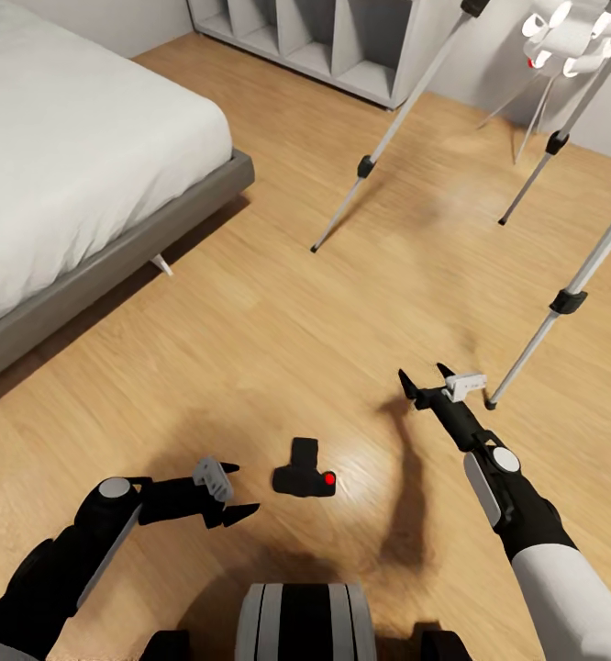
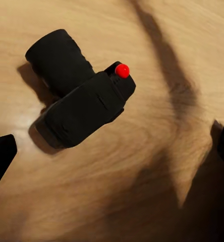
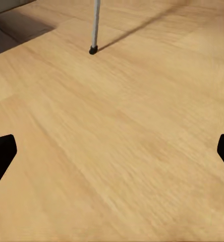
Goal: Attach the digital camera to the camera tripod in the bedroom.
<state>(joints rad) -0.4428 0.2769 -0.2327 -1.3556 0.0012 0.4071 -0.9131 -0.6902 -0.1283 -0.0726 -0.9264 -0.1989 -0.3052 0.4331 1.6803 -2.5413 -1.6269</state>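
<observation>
The digital camera (image 1: 304, 477) lies on the wood floor just ahead of my base, small and black, with its red button at its right end. The left wrist view has the digital camera (image 2: 76, 96) close up, lens barrel pointing away. My left gripper (image 1: 232, 491) hovers open a short way left of the camera, not touching it. My right gripper (image 1: 427, 378) is open over bare floor, right of the camera, near a foot of the camera tripod (image 1: 572, 298). The tripod's silver legs spread across the upper right; one leg's foot (image 3: 93, 49) appears in the right wrist view.
A grey bed (image 1: 76, 184) takes up the left side. A grey-white shelf unit (image 1: 315, 46) stands against the far wall. A small white object on thin legs (image 1: 562, 41) stands behind the tripod. Wood floor lies between the bed and the tripod.
</observation>
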